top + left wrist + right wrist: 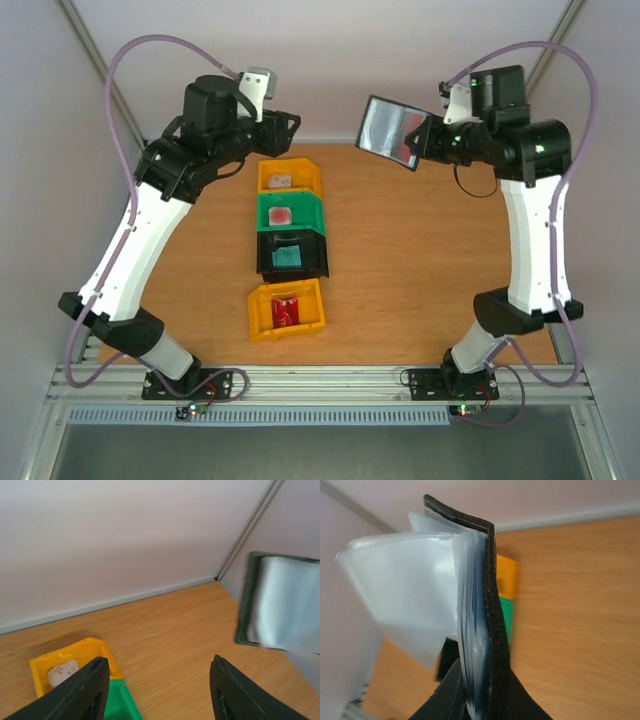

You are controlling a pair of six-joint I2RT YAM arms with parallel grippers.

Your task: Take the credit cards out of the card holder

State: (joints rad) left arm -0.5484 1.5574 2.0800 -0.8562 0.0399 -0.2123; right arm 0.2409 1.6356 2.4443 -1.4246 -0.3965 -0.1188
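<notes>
1. The right arm's fingers (445, 702) are squeezed tight on the bottom edge of the small black folding card holder with clear shiny plastic pockets (492, 595).
2. The card holder is up in the air over the far right part of the brown wooden worktop (420, 260). It does not touch the worktop.
3. In the right wrist view, the black cover stands upright and the clear pockets fan out to the left. I cannot tell if a card is inside any pocket.
4. The left arm's fingers (85, 692) are spread wide apart, with nothing between them. They hang over the far end of the row of bins, well apart from the card holder.
5. Four small plastic bins sit in a line down the middle of the worktop.
   - The far yellow bin (312, 180), the green bin (316, 212) and the black bin (319, 258) touch each other.
   - The near yellow bin (258, 312) sits just beside the black one and is turned a little.
6. Each bin has something small in it.
   - A pale thing (281, 181) is in the far yellow bin.
   - A pinkish-red card (281, 215) is in the green bin.
   - A teal card (287, 256) is in the black bin.
   - A red thing (286, 311) is in the near yellow bin.
</notes>
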